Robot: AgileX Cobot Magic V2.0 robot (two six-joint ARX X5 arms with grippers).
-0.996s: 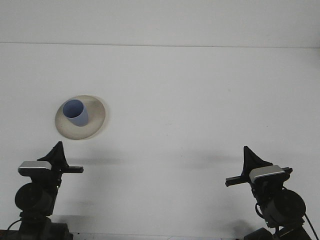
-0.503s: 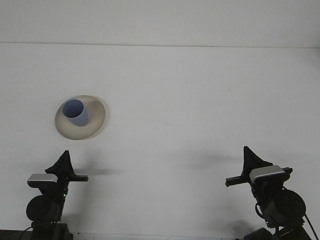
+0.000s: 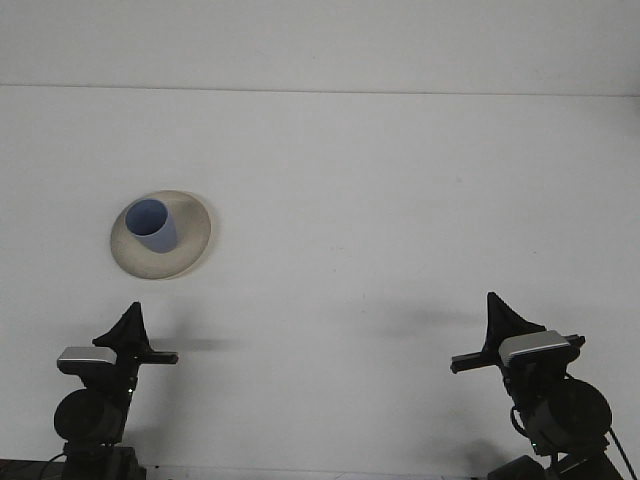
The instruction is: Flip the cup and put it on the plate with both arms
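A blue cup stands upright, mouth up, on a beige plate at the left of the white table. My left gripper sits low at the bottom left, well in front of the plate and apart from it. At the bottom right my right gripper rests far from both cup and plate. Neither gripper holds anything that I can see.
The white table stretches back to a white wall, with the table's far edge running across the top of the view.
My left arm has drawn back and down toward the bottom edge, shifting slightly right. The right arm, cup and plate have not moved.
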